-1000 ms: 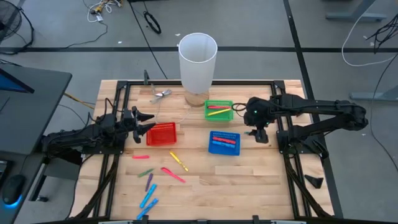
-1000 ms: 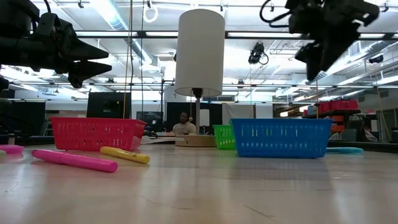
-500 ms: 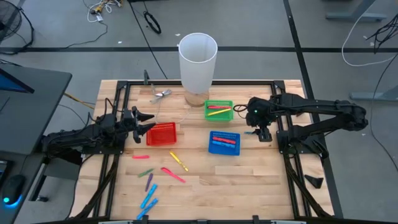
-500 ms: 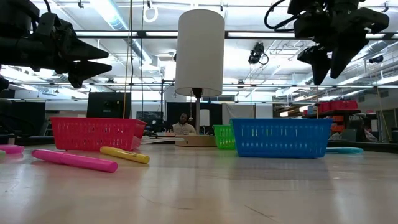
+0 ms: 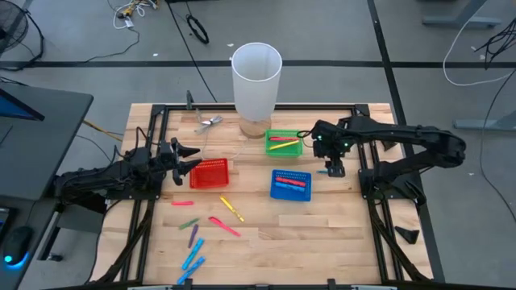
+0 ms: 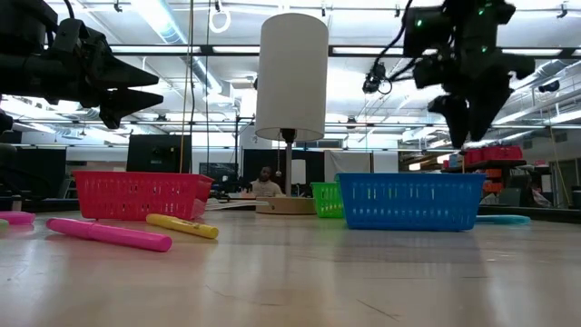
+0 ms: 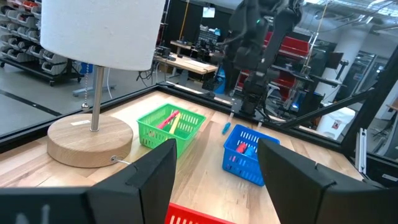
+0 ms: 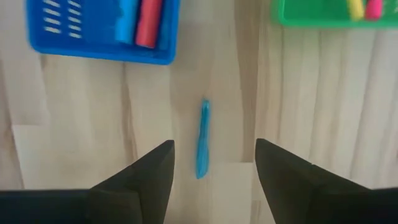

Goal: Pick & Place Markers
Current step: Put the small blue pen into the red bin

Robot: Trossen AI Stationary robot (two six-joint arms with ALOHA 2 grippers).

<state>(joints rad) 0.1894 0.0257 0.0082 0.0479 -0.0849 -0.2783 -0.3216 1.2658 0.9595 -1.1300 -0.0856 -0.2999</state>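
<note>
Your right arm swung in toward the green mesh basket (image 5: 284,153) over the last second, and its pincer (image 5: 332,167) ended up pointing down, jaws wide and empty, straddling from above the thin light-blue marker (image 8: 202,138). That marker lay flat on the wooden surface (image 5: 322,234), to the right of the green basket and the blue mesh basket (image 5: 290,196), touching neither. I read that as lined up for a pick, with the descent not yet made. Left pincer (image 5: 187,159) hadn't moved: wide, empty, hovering by the red mesh basket (image 5: 211,184). The other loose markers (image 5: 224,226) still lay near the front of the surface, so plenty remained.
</note>
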